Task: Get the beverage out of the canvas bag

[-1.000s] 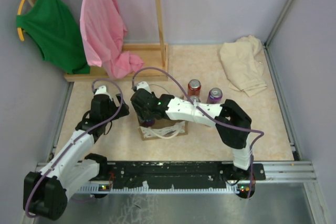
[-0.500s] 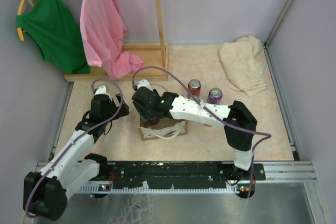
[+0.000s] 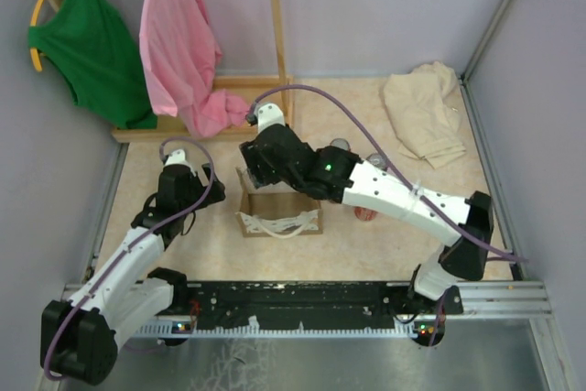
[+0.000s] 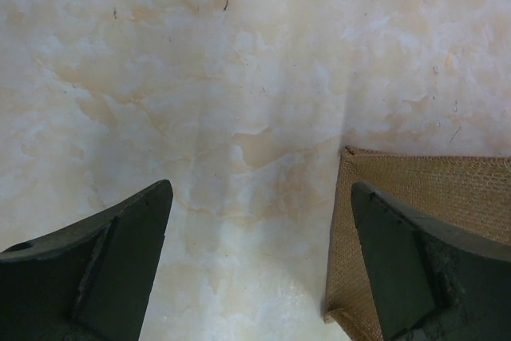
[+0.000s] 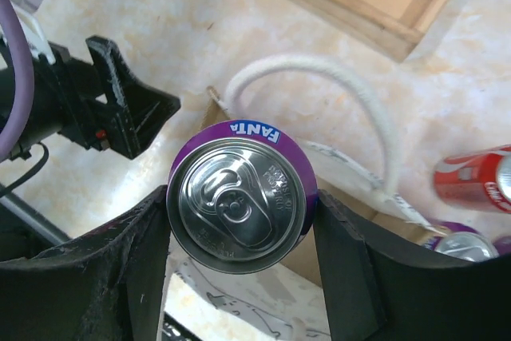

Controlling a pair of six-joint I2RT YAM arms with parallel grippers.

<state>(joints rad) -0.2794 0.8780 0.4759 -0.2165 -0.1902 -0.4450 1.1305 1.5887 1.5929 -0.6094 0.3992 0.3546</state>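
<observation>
Compared to half a second before, the right arm had come up out of the small tan woven canvas bag [image 3: 279,203] and stretched toward 12 o'clock, so the bag's open top showed again. The right pincer [image 5: 243,229] was clamped on both sides of a purple aluminium Fanta can [image 5: 238,189], upright, held up over the bag's 12 o'clock edge near a white looped rope handle [image 5: 351,85]. Meanwhile the left arm hadn't budged. It sat bent low at the bag's 9 o'clock, left pincer [image 4: 263,269] spread wide with nothing in it, over the marbled cream surface [image 4: 239,77], one dark finger [image 4: 407,261] just beside the coarse weave.
</observation>
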